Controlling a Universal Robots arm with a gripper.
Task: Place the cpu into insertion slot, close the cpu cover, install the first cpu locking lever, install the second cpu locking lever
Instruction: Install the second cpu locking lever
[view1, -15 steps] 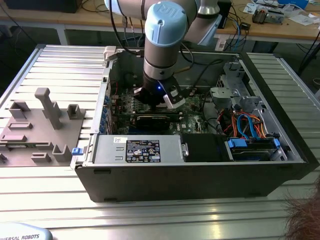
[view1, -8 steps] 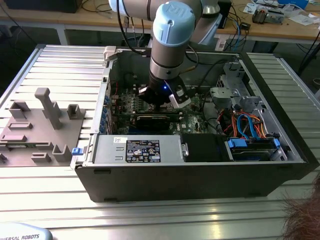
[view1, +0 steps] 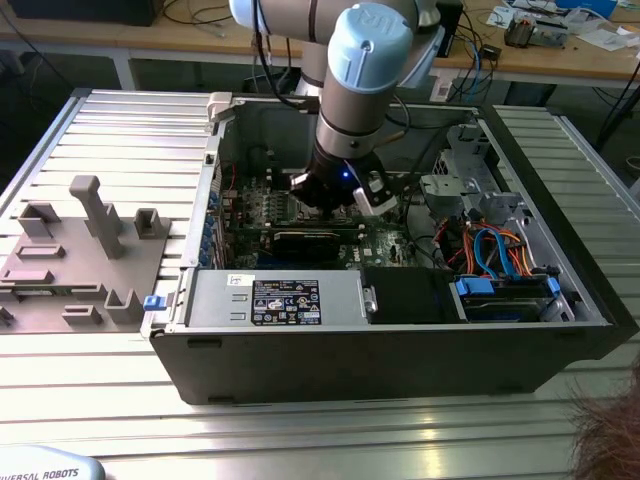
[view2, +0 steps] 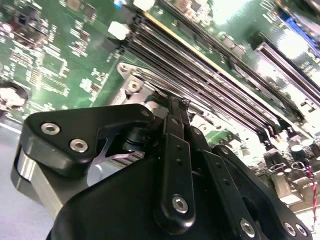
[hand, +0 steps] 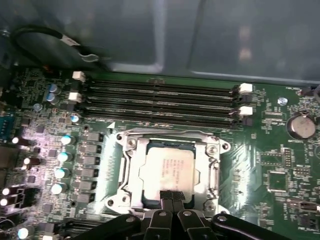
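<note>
Silver cpu cover (hand: 172, 172) is lying over the cpu (hand: 172, 170), jaws pinched together empty at its edge, so I'd be pressing gently.

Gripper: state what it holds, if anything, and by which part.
Cannot be told. The gripper is down at the near edge of the cpu, which lies in the socket under the closed cpu cover; no grip on anything shows.

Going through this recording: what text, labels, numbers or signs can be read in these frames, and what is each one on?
Nothing can be quoted with confidence.
Dark label in the computer case: too small to read.
White sticker beside it: too small to read.
Print on the cpu: blurred.
Barcode label in the second wrist view: unreadable.
</note>
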